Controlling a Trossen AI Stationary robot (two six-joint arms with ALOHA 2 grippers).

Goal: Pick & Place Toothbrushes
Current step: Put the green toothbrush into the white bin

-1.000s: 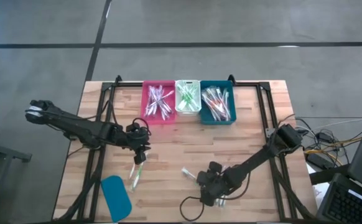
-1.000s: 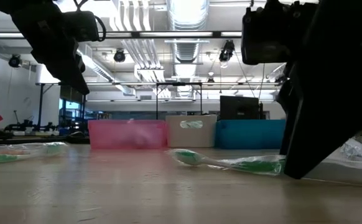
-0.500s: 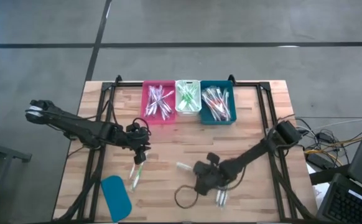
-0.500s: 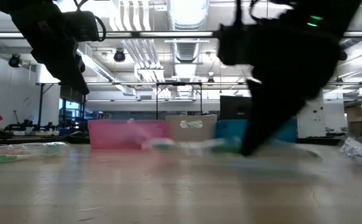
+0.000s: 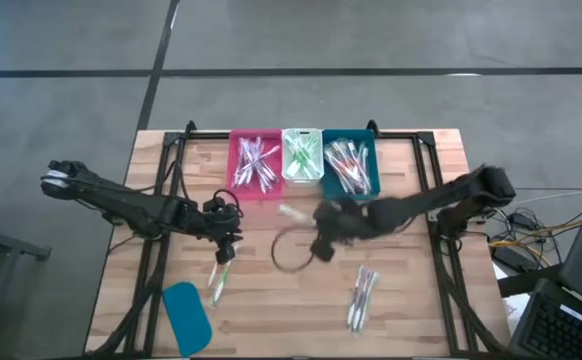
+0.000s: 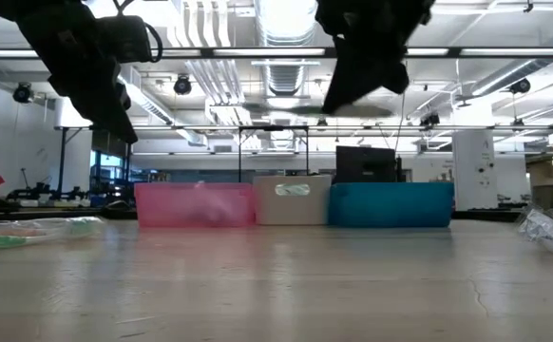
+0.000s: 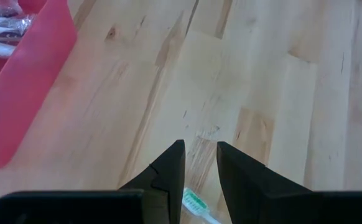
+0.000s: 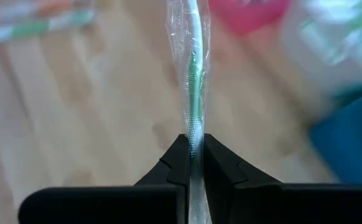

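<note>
Looking down on my tabletop [image 5: 411, 290], I see the right pincer [image 8: 193, 152] raised over the middle, just in front of the bins, its fingers pinched tight on a wrapped green toothbrush [image 8: 194, 68] that sticks out past them. Three bins sit in a row at the far edge: pink bin [image 5: 233, 170], white bin [image 5: 301, 178] and teal bin [image 5: 351, 192], each holding toothbrushes. The left pincer [image 7: 199, 168] hangs above bare wood beside the pink bin, fingers a little apart, holding nothing, with a green brush [image 5: 218, 277] lying just below it. Two more brushes [image 5: 361, 295] lie toward the near right. A flat teal lid [image 5: 186, 317] rests at the near left corner, well clear of both arms.
</note>
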